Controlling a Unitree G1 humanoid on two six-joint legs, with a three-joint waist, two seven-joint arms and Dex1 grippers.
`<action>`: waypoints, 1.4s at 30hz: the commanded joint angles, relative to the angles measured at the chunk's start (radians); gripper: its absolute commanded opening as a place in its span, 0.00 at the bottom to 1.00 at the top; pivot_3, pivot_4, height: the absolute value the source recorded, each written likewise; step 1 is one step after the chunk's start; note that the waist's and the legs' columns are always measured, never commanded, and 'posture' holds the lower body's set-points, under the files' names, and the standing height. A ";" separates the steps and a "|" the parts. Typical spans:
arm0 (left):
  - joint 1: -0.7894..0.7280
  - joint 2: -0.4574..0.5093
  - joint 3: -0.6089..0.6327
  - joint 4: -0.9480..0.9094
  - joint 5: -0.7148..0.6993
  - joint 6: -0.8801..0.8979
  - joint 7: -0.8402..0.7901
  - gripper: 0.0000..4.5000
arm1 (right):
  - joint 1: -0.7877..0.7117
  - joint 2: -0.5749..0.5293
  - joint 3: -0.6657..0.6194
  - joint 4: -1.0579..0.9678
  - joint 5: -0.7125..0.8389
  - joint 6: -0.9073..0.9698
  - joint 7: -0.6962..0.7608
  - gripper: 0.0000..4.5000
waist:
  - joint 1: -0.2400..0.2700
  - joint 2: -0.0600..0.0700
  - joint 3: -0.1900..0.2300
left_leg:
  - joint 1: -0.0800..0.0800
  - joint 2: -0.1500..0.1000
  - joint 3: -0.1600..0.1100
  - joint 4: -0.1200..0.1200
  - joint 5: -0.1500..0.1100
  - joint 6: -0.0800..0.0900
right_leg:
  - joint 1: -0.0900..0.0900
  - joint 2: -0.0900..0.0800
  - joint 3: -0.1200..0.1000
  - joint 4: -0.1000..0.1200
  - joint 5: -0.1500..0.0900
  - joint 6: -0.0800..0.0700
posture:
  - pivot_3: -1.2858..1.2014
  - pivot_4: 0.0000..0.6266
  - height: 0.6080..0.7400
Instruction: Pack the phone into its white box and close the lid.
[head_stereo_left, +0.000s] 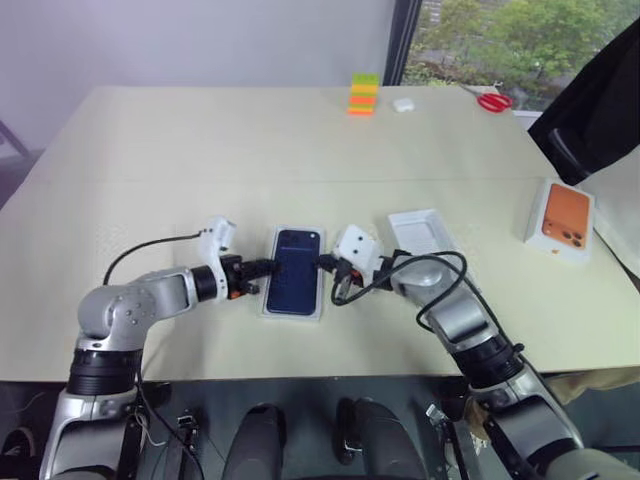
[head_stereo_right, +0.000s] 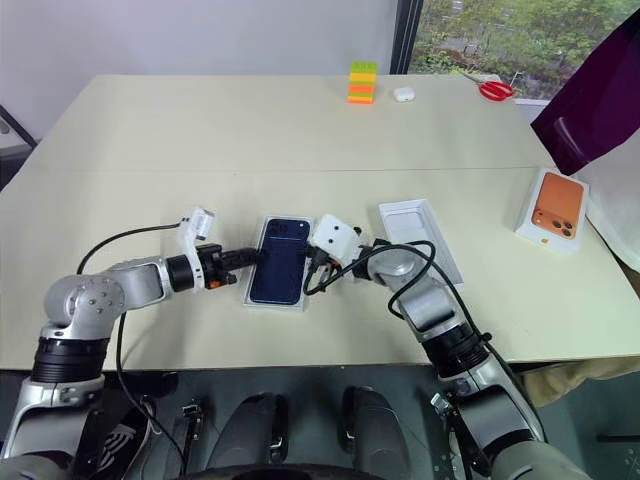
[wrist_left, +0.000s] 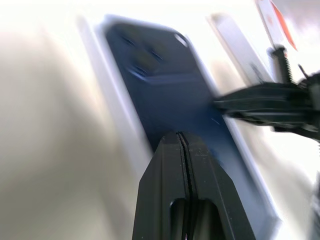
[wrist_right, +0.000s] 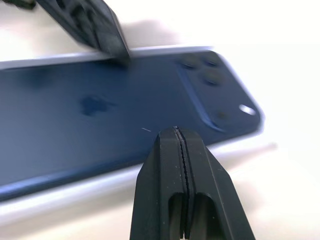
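The dark navy phone (head_stereo_left: 296, 270) lies back up in the white box (head_stereo_left: 268, 300) at the table's front centre, its camera cluster (wrist_right: 207, 75) at the far corner. My left gripper (head_stereo_left: 266, 268) is shut, its tip over the phone's left edge. My right gripper (head_stereo_left: 326, 264) is also shut, its tip at the phone's right edge. Neither holds anything. In the left wrist view my shut fingers (wrist_left: 182, 165) hang over the phone's back, with the right gripper (wrist_left: 240, 102) coming in from the other side. The lid (head_stereo_left: 425, 233) lies white inside up just right of the box.
A white box with an orange phone picture (head_stereo_left: 561, 222) sits at the right edge. At the far edge stand a stack of coloured blocks (head_stereo_left: 362, 95), a small white case (head_stereo_left: 403, 104) and red scissors (head_stereo_left: 493, 100). A person's dark sleeve (head_stereo_left: 600, 100) hangs over the far right corner.
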 joint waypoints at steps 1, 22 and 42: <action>-0.017 0.018 0.037 -0.011 0.021 -0.041 -0.036 0.01 | -0.026 -0.006 -0.084 -0.050 0.101 0.054 0.043 0.00 | 0.000 0.000 0.000 | 0.000 0.000 0.000 0.000 0.000 0.000 | 0.000 0.000 0.000 0.000 0.000 0.000 | 0.52 0.24 1.00; 0.002 -0.006 -0.004 0.036 0.198 -0.080 -0.063 0.29 | -0.009 -0.100 -0.018 -0.002 -0.034 -0.070 0.054 0.18 | -0.002 0.000 0.000 | 0.000 0.000 0.000 0.000 0.000 0.000 | 0.000 0.000 0.000 0.000 0.000 0.000 | 0.52 0.24 1.00; 0.002 -0.044 -0.227 -0.037 0.251 0.038 -0.176 0.01 | 0.048 -0.169 0.045 -0.060 -0.082 -0.078 0.151 0.00 | 0.007 0.001 -0.001 | 0.001 -0.002 0.000 0.001 0.000 0.000 | 0.003 -0.003 0.000 -0.001 -0.001 0.001 | 0.52 0.24 1.00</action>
